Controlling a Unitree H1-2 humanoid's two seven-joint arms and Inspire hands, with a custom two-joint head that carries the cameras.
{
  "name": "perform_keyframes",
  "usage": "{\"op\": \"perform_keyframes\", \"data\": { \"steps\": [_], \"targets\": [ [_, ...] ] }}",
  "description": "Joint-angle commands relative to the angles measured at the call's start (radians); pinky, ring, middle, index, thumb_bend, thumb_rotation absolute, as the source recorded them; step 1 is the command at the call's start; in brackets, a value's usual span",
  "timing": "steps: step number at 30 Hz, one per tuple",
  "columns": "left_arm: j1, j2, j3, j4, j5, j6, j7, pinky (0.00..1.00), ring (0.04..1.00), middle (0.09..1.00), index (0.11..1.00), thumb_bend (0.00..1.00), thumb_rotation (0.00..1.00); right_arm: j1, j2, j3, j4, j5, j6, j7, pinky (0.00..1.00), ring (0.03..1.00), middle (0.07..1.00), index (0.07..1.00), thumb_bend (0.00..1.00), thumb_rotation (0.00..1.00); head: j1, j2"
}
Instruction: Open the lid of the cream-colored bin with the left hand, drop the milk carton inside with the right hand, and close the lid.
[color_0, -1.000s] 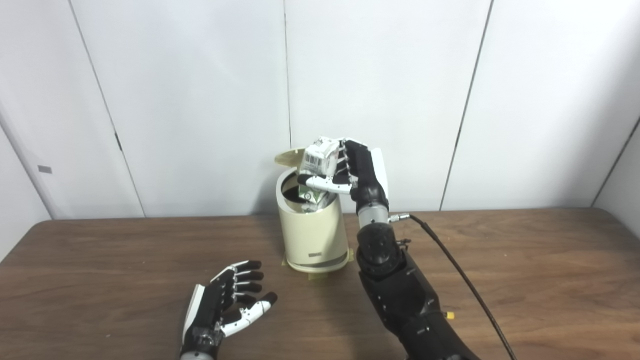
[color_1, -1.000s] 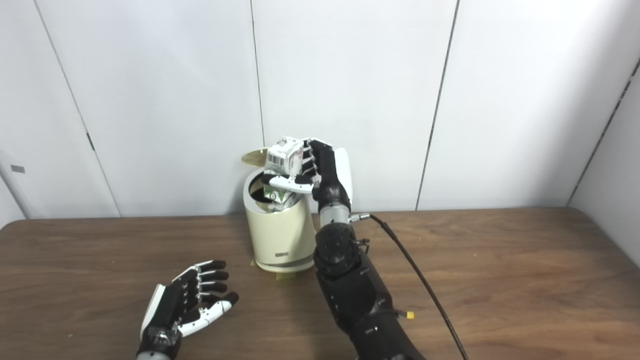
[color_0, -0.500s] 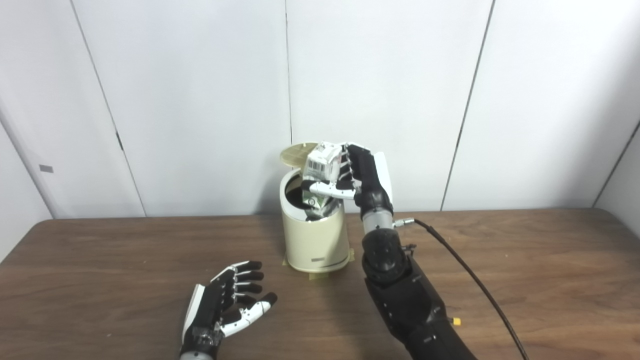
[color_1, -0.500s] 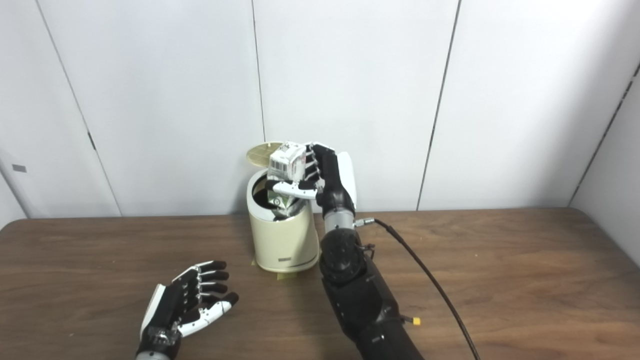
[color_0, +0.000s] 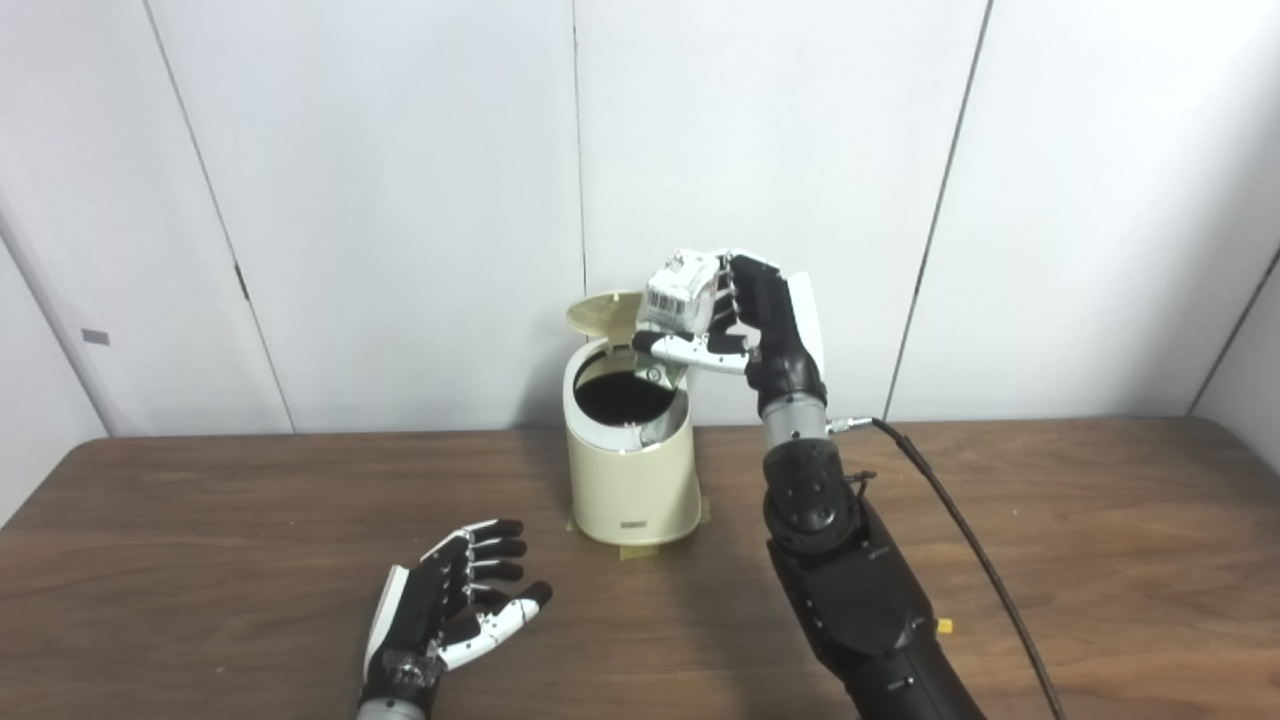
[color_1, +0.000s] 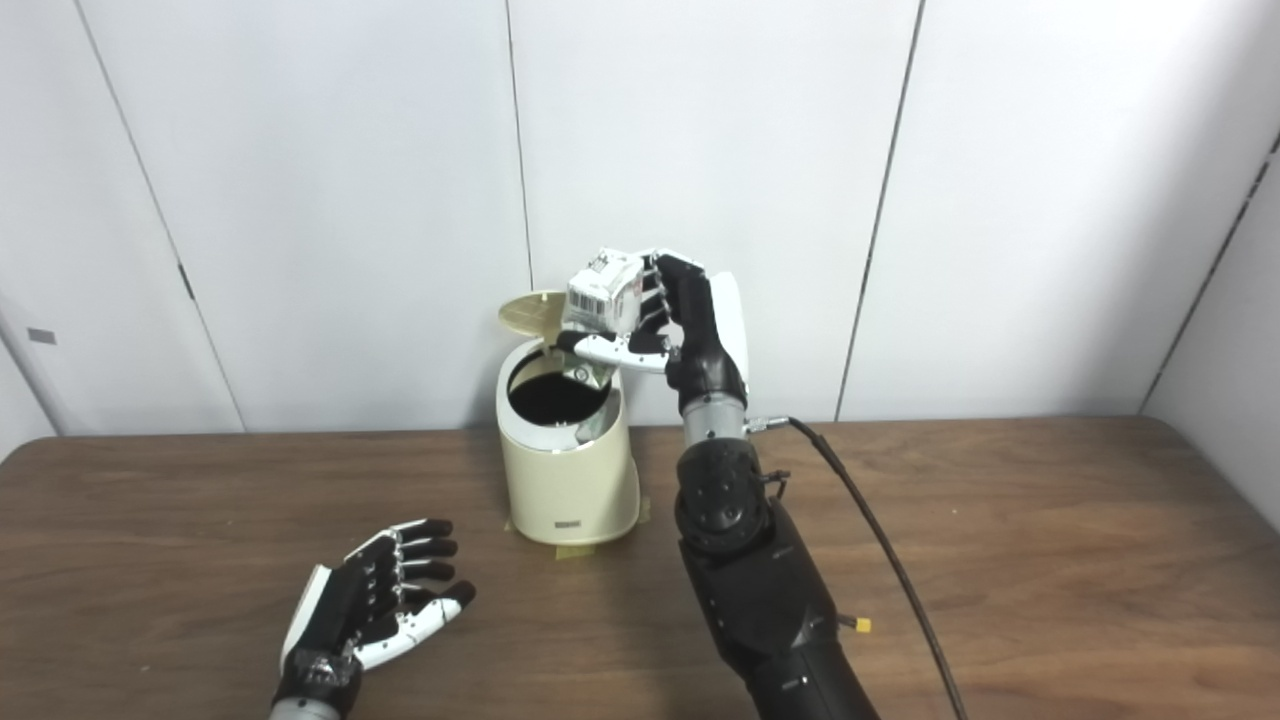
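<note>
Milk carton (color_0: 681, 296) tilted, top toward wall, in right hand (color_0: 745, 330) fingers; left hand (color_0: 445, 610) fingers spread.

A dark brown wood-grain tabletop (color_0: 1050, 520) fills the lower part of both views, its back edge running along a wall (color_0: 400, 180) of pale panels split by thin dark seams. On the leftmost panel sits a small grey plate (color_0: 95, 337). Some yellowish tape (color_0: 640, 549) lies flat near the middle of the tabletop.
</note>
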Motion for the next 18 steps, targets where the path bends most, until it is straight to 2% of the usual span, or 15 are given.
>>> {"op": "perform_keyframes", "data": {
  "steps": [1,18],
  "targets": [
    [-0.029,0.014,0.002,0.003,0.004,-0.028,0.003,0.59,0.663,0.707,0.722,0.64,0.11,-0.055,-0.001,-0.012,-0.052,0.002,-0.021,-0.002,0.29,0.34,0.462,0.497,0.53,0.0,0.001,0.001],
    [-0.034,0.01,-0.001,0.007,0.007,-0.024,0.007,0.57,0.652,0.703,0.722,0.63,0.1,-0.059,0.003,-0.021,-0.057,0.011,-0.028,0.003,0.27,0.332,0.456,0.501,0.53,0.0,0.002,0.008]
  ]
}}
